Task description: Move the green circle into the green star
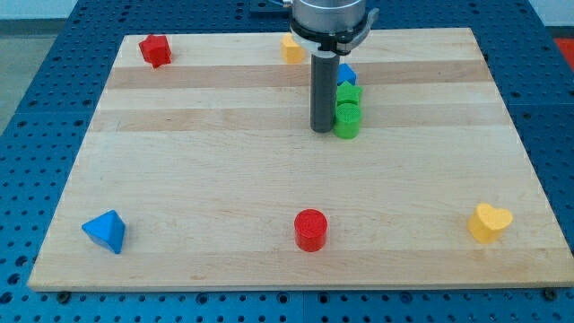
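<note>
Resting on the counter [224, 179] above the frame's centre, my tip [321, 131] sits just left of the green circle [347, 119], which touches the green star [349, 93] above it. No fingers exist on this rod. A blue block [346, 74] peeks out above the star.

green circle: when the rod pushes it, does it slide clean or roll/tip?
Probably slides: the green circle stands on its flat end on the smooth wooden board, squat enough that tipping looks unlikely. Its round side may let it slip off my tip, which sits just at its left. The green star right behind it should stop it quickly.
</note>
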Controlling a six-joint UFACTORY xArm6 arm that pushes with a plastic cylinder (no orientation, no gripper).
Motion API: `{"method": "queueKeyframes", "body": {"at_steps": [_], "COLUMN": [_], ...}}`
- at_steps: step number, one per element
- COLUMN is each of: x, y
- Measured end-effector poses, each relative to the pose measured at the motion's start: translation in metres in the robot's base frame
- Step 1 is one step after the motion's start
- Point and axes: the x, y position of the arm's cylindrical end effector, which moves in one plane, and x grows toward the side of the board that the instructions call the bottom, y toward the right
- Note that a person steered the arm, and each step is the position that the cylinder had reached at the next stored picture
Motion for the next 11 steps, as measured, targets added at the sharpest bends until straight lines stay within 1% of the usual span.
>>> {"method": "queueKeyframes", "body": {"at_steps": [2,3,4,5,6,8,9,10,11], "x": [0.001,0.003,0.030,0.039,0.039,0.012,0.012,0.013,0.012], "y": [0.008,-0.015,-0.017,0.004,0.042,0.051,0.052,0.067,0.102]}}
